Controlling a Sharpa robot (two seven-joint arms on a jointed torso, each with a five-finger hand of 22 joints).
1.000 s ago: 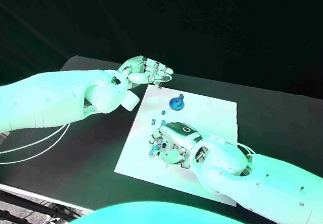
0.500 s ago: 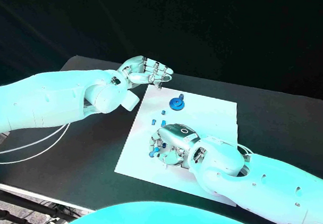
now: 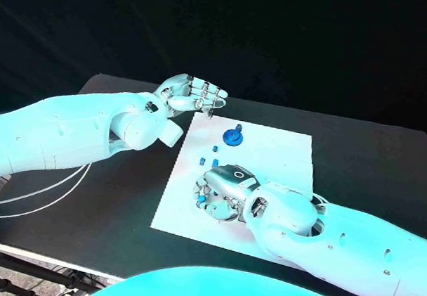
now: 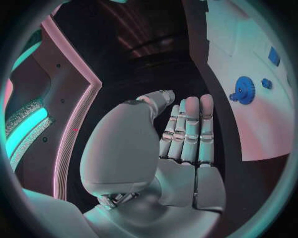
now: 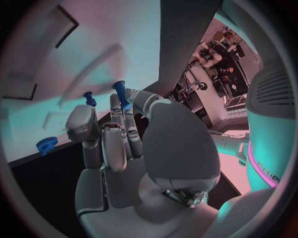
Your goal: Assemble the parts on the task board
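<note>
On the black worktop (image 3: 116, 202) lies the white task board (image 3: 274, 150), and over its middle the right hand (image 3: 225, 190) is lowered with its fingers curled downward; in the right wrist view a small blue peg (image 5: 119, 92) stands upright against the fingertips (image 5: 127, 106), apparently pinched there, though the contact itself is partly hidden. A second small blue part (image 5: 89, 98) stands just beside it on the board, a little apart from the fingers. In the head view, small blue pieces (image 3: 217, 149) lie on the board just beyond the right hand, toward the far edge, and a blue gear (image 3: 234, 136) sits farther on, near the board's far left corner. The left hand (image 3: 190, 94) hangs over the worktop just off that corner, near the gear but not touching it; its fingers are drawn together and bent in toward the palm, with nothing between them, as the left wrist view shows plainly.
</note>
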